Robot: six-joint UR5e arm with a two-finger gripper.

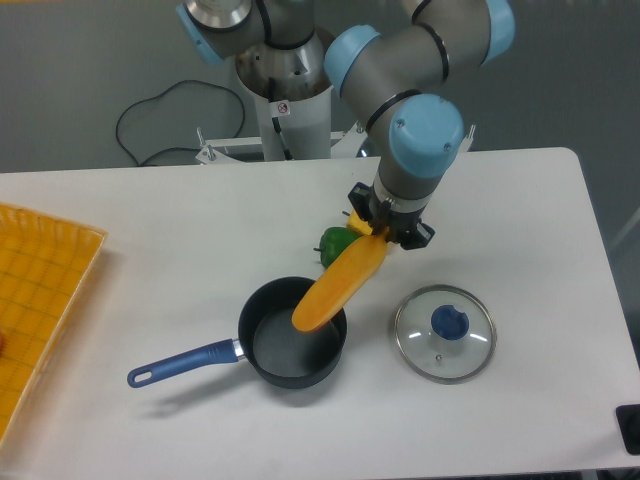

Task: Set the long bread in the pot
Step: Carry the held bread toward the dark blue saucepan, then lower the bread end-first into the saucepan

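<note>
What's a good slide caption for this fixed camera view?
Two-finger gripper holding orange-yellow long bread tilted, its lower end over the dark round pot.
</note>
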